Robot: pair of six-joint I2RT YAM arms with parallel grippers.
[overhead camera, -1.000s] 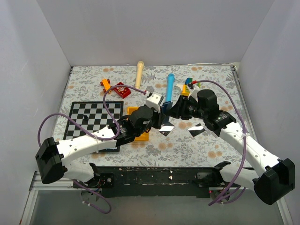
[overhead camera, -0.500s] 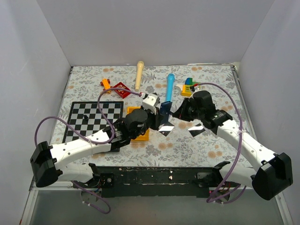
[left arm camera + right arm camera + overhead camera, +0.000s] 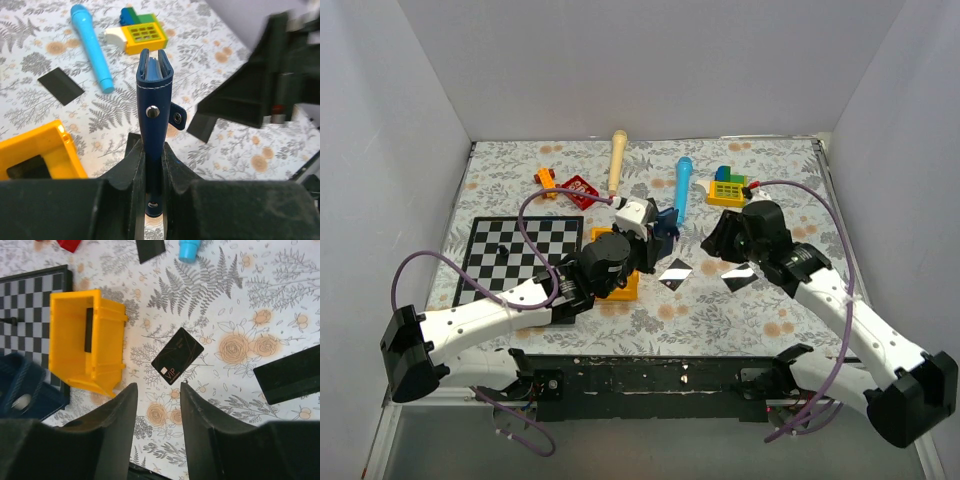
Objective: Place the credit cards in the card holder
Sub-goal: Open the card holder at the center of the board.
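Between the left gripper's (image 3: 154,155) fingers, clamped tight, the card holder (image 3: 154,95) stands upright with its snap stud showing. Over to the right gripper (image 3: 157,395): jaws apart, nothing held, one credit card (image 3: 177,356) flat on the floral cloth (image 3: 240,300) just ahead, beside the yellow bin (image 3: 75,310). The second card (image 3: 295,372) lies further right.

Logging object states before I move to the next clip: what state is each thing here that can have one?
left gripper: shut on the card holder.
card holder: held upright, folded, snap tab undone.
right gripper: open, nothing between its fingers.
VIP credit card: flat on the table, printed side up, loose.
second credit card: flat on the table, loose.
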